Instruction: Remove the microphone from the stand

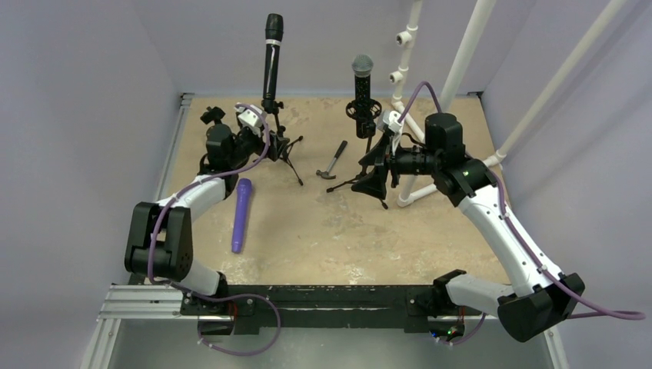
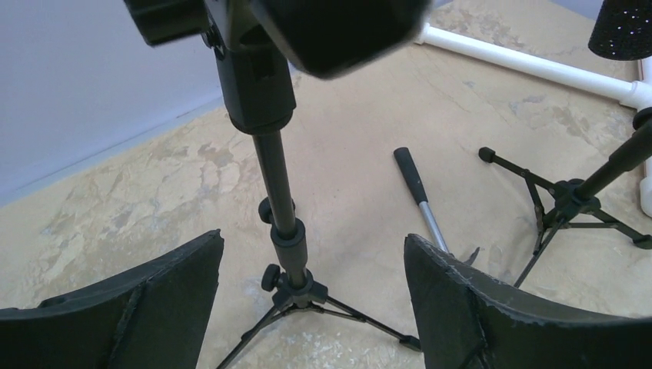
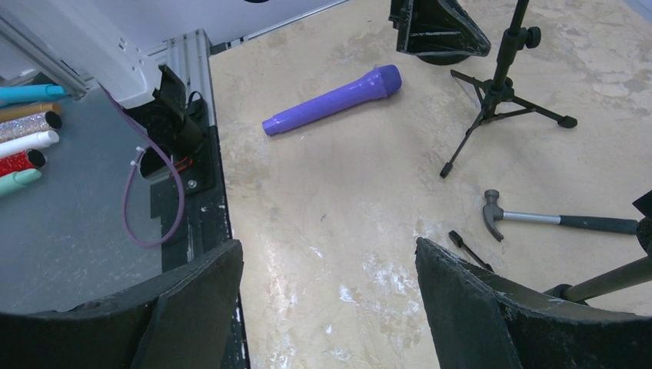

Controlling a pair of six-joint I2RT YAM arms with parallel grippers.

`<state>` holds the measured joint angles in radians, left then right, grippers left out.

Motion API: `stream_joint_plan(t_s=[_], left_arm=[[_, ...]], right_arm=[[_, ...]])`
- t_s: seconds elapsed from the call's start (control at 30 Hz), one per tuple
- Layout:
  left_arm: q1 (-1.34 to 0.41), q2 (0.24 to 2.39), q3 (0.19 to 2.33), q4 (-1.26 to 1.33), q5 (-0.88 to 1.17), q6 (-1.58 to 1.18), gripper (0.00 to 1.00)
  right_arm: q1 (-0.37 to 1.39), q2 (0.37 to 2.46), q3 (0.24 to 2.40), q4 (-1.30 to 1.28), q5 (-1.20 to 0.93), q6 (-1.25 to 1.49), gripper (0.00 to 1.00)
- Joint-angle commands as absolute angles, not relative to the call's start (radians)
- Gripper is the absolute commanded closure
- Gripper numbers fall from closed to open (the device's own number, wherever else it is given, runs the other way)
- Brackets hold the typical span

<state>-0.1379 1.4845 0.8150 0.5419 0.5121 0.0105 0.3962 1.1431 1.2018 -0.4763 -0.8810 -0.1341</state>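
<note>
Lower left of centre in the top view, a purple microphone (image 1: 241, 214) is lying flat on the counter (image 1: 346, 238), apart from everything else. Just beyond it the left tool (image 1: 267, 144) is held nearly level well above the counter with its fingers (image 2: 154, 307) spread wide. In its wrist view the pole of a tripod stand (image 2: 281, 207) is rising between them and touching neither. Right of centre, the right tool (image 1: 374, 171) is gaping too, its fingers (image 3: 492, 315) holding nothing, and it is held in the air well above the legs of a second tripod stand (image 1: 344, 184). A hammer (image 1: 332, 163) is lying on the counter between the two stands. Farther up, left of centre at the top of the frame, a black microphone (image 1: 272, 58) is standing upright in the clip of the tripod stand. To its right, a silver-grilled microphone (image 1: 362, 73) is standing upright in the second tripod stand. White pipes (image 1: 461, 69) are slanting across the upper right.
</note>
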Motion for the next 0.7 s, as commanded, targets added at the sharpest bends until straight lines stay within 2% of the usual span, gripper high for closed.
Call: stream_joint_plan(t_s=[0.0,0.13,0.4,0.67], left_arm=[[-0.137,1.531,0.87,0.758,0.539,-0.025,0.17],[-0.136,1.586,0.878,0.843,0.567,-0.047,0.23],[-0.137,1.669,0.902,0.948,0.579,-0.096,0.49],[-0.137,1.7,0.916,0.98,0.596,-0.113,0.56]], right_arm=[[0.382,1.157,1.198,-0.467,-0.88,-0.142,0.19],[0.381,1.173,1.201,-0.466,-0.88,-0.142,0.19],[0.381,1.178,1.188,-0.466,-0.873,-0.148,0.19],[0.381,1.181,1.187,-0.468,-0.874,-0.149,0.19]])
